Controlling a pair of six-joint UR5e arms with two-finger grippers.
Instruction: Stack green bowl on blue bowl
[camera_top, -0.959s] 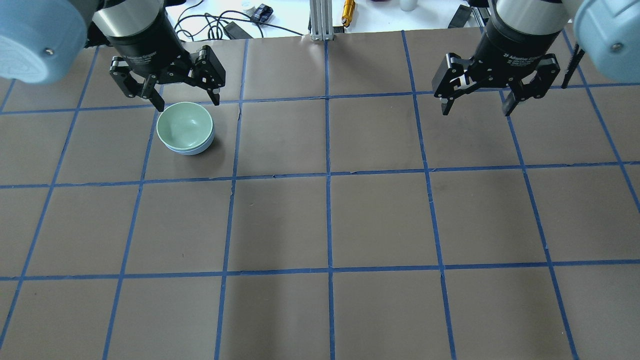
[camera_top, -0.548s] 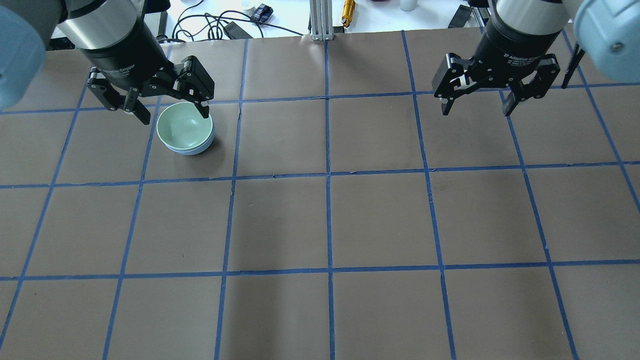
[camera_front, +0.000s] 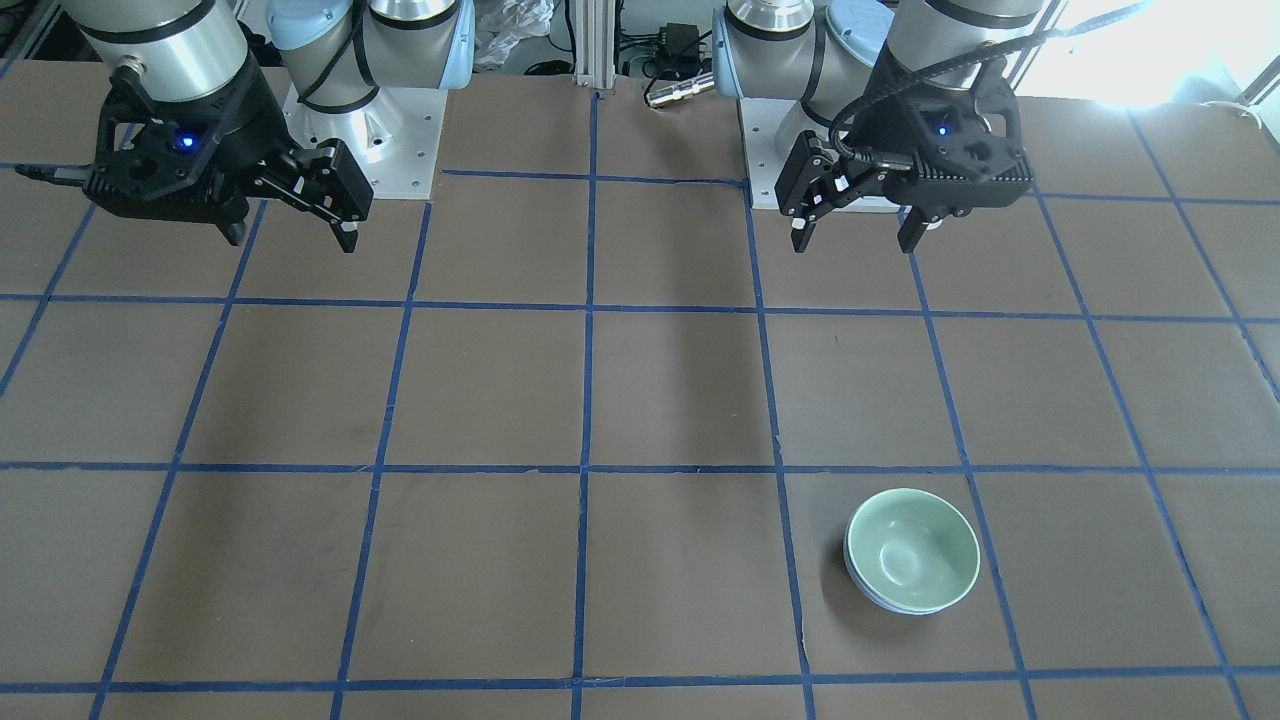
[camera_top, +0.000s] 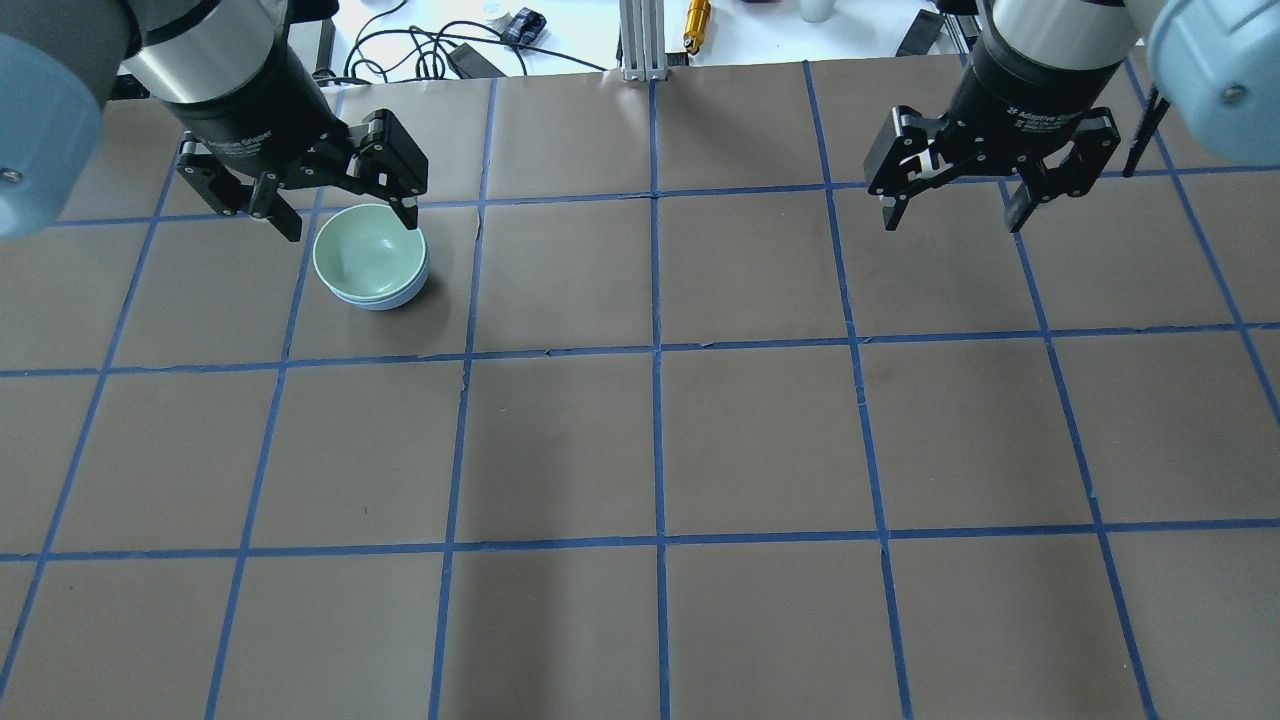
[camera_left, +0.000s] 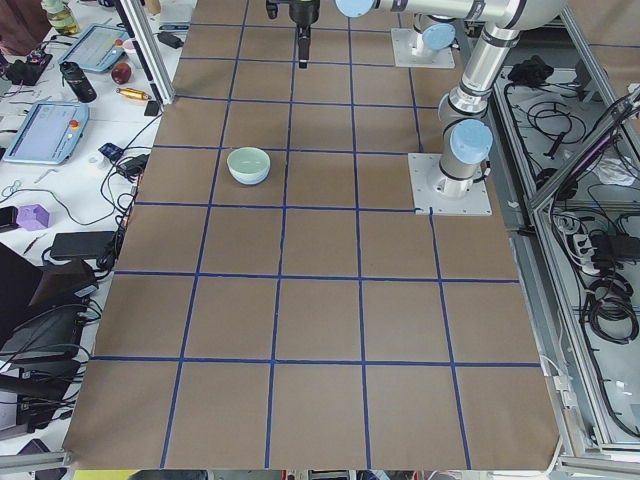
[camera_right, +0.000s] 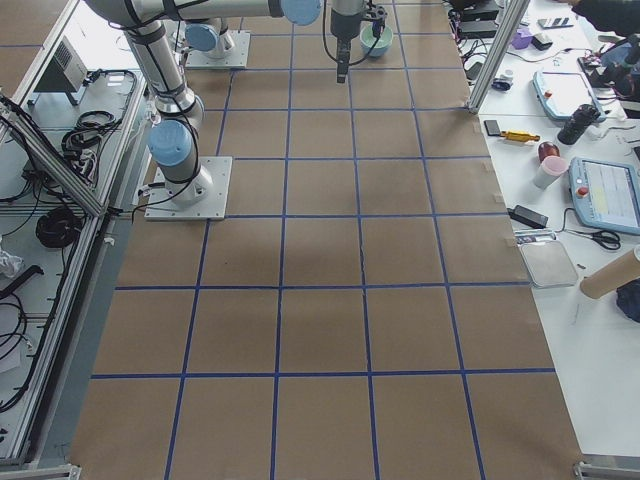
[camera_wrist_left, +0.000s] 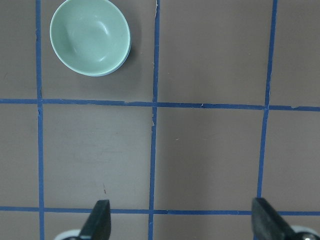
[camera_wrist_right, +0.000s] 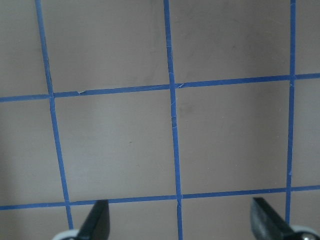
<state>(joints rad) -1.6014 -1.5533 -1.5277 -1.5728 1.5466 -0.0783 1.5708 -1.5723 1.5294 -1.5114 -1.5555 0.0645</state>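
Two nested: green bowl (camera_front: 912, 548) in blue bowl (camera_top: 385, 302), apart from left tool (camera_front: 852, 245).

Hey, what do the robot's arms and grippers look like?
Both arms are silver tubes with pale blue joint caps. The left gripper and right gripper are black two-finger linkages with white lettering and a blue light. A black cable loops beside the left wrist.

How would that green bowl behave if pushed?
The green bowl looks glossy, so probably slippery to pinch. Nested in the blue bowl, it would likely drag that along. Low and wide, it seems unlikely to tip.
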